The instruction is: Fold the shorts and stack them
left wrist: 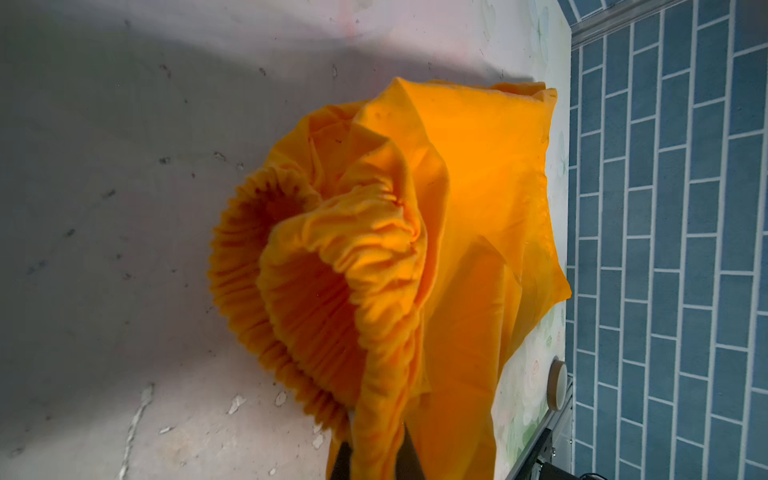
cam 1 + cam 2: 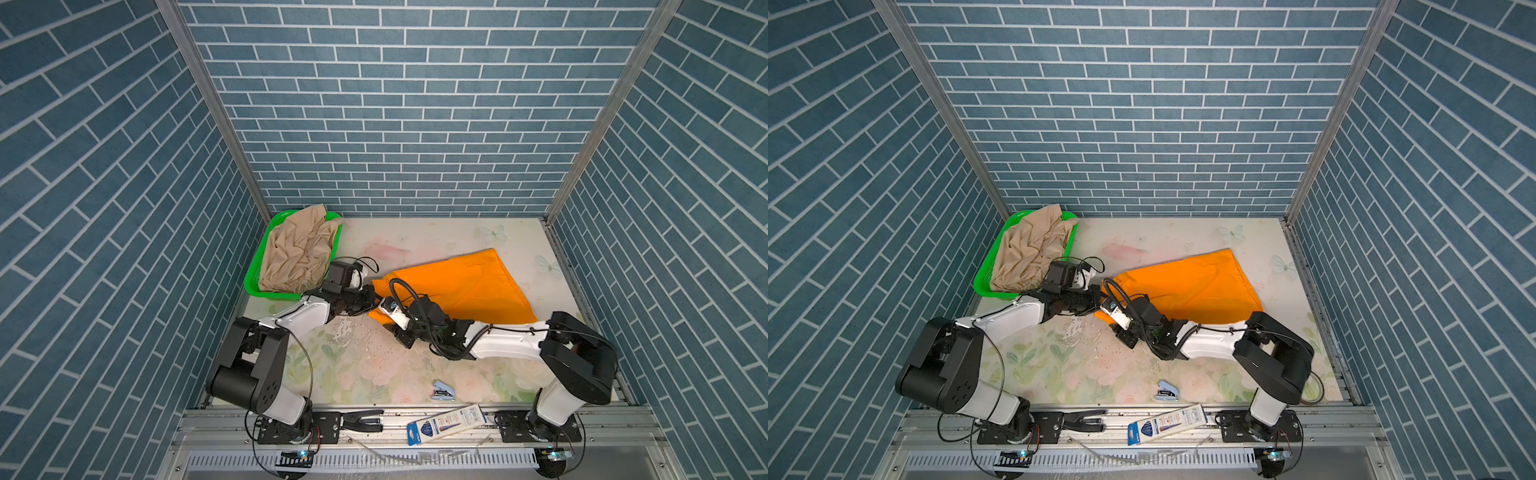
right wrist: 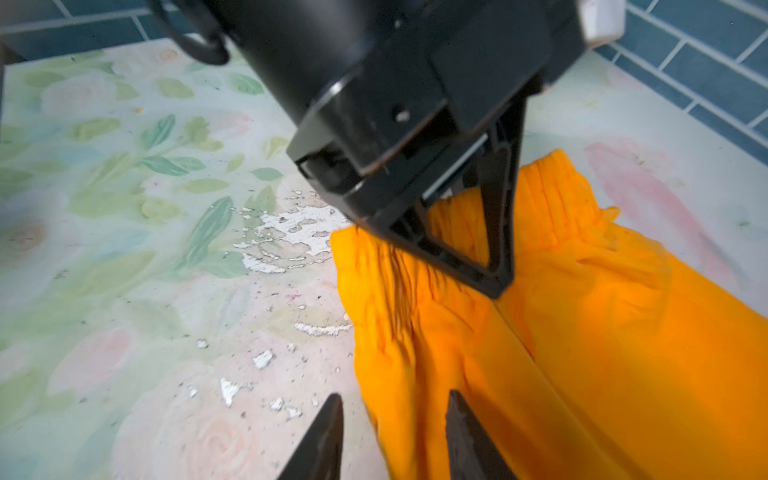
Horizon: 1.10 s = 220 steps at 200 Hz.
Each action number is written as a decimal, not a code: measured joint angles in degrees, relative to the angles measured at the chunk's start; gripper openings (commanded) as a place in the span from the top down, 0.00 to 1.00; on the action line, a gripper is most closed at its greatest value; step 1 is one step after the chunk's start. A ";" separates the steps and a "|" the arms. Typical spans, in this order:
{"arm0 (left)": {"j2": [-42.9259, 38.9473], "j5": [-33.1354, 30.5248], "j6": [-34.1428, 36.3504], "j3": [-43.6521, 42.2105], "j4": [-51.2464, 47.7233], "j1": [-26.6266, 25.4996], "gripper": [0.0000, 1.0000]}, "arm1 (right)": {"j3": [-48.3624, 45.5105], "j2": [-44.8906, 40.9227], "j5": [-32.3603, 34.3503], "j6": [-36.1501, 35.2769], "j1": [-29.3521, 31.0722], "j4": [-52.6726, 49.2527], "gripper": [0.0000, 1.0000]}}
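Observation:
The orange shorts (image 2: 457,286) (image 2: 1192,282) lie spread on the flowered table, right of centre, with the gathered waistband toward the arms. My left gripper (image 2: 376,299) (image 1: 376,461) is shut on the waistband, which bunches up in the left wrist view as orange shorts (image 1: 478,187). In the right wrist view, the left gripper (image 3: 498,286) pinches the band of the orange shorts (image 3: 582,332). My right gripper (image 2: 395,330) (image 3: 395,436) is open, its fingers astride the waistband's near edge. The beige shorts (image 2: 297,253) (image 2: 1032,253) lie crumpled in the green basket (image 2: 255,266).
The green basket (image 2: 982,278) stands at the back left by the wall. A small blue stapler (image 2: 444,390) lies near the table's front edge. A pencil box (image 2: 449,424) and a black tool (image 2: 361,419) rest on the front rail. Brick-patterned walls enclose three sides.

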 measured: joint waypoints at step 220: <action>4.37 -9.57 22.71 37.75 -50.51 -0.17 1.00 | 3.04 8.07 -23.30 14.08 -16.44 -10.23 1.00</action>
